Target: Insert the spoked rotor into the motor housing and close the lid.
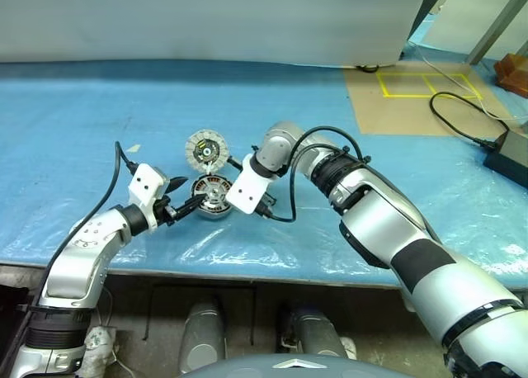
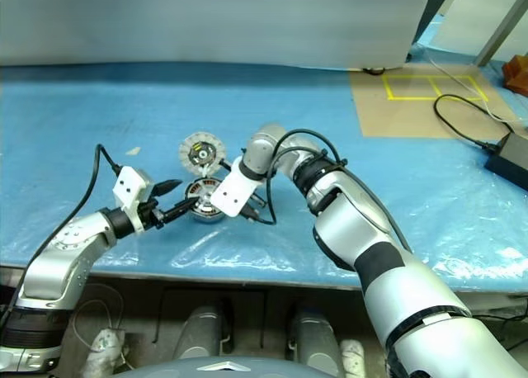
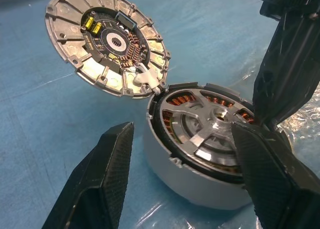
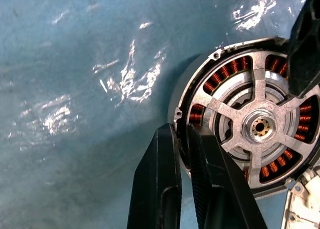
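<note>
The motor housing (image 1: 212,198) lies on the blue sheet, with the spoked rotor (image 4: 260,126) seated inside over the copper windings. Its round lid (image 1: 205,149) stands tilted open on a hinge at the far side, circuit side showing (image 3: 107,41). My left gripper (image 1: 186,196) is open, one finger on each side of the housing wall (image 3: 195,184); a gap shows at one finger (image 3: 107,169). My right gripper (image 4: 184,134) comes down from the right, shut on the housing's rim at its right side.
The table carries a glossy blue plastic sheet (image 1: 99,114) whose front edge (image 1: 247,262) runs close to my arms. At the far right lie a brown board with yellow tape (image 1: 429,85), a looping black cable (image 1: 462,126) and a black box (image 1: 510,157).
</note>
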Available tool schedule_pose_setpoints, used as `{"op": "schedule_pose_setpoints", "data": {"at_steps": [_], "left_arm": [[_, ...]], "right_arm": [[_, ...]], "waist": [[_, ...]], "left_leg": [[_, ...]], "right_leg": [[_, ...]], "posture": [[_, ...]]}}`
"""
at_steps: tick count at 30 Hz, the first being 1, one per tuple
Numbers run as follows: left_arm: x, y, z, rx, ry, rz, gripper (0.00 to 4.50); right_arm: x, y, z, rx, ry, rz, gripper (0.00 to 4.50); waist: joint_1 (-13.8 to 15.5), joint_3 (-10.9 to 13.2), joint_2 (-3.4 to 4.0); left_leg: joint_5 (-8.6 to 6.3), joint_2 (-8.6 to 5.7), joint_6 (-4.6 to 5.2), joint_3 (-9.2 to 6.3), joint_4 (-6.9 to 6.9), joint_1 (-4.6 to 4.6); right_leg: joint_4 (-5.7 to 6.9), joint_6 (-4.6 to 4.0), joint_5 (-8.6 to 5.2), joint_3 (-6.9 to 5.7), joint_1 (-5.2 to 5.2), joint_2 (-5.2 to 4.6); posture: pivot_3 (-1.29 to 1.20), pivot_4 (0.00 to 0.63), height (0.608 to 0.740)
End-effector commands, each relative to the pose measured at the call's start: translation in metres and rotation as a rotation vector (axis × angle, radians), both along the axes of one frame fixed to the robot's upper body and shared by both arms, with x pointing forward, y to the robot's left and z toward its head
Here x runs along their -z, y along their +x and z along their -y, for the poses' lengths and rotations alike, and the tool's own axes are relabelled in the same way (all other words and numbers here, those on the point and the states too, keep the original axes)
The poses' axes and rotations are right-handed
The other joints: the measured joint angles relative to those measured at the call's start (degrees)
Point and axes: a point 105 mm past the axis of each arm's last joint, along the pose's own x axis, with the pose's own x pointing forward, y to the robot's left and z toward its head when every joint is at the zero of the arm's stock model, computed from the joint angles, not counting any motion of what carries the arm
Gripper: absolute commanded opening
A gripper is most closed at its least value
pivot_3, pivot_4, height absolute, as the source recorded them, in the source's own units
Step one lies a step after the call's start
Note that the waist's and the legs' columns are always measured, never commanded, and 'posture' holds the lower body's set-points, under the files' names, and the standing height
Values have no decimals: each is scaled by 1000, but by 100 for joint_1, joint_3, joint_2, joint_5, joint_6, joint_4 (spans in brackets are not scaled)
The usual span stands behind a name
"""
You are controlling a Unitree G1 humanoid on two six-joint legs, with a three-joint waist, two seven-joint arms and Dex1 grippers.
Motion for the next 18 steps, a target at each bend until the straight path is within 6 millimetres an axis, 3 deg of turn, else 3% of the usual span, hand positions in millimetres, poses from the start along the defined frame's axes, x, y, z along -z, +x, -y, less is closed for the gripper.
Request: {"op": "schedule_pose_setpoints", "data": {"at_steps": [1,6,18], "left_arm": [[-6,2,2,6,3,34,3287],[-1,3,5,16,-1,29,3287],[-3,8,9,34,3,36,3287]], "right_arm": [[-18,-8,3,45,-5,-134,16],[-20,-12,19,130,-36,-211,16],[-9,-23,16,219,-78,-286,16]], "waist": [[6,0,0],[55,0,-1],[14,0,0]], "left_leg": [[0,0,1,0,0,-2],[-1,-1,5,-1,1,-7],[-1,0,3,-1,-1,-3]], "right_leg": [[-2,0,0,0,0,0],[-7,1,1,-1,0,0],[-7,1,0,-1,-1,1]], "posture": [[0,150,740],[0,150,740],[0,150,740]]}}
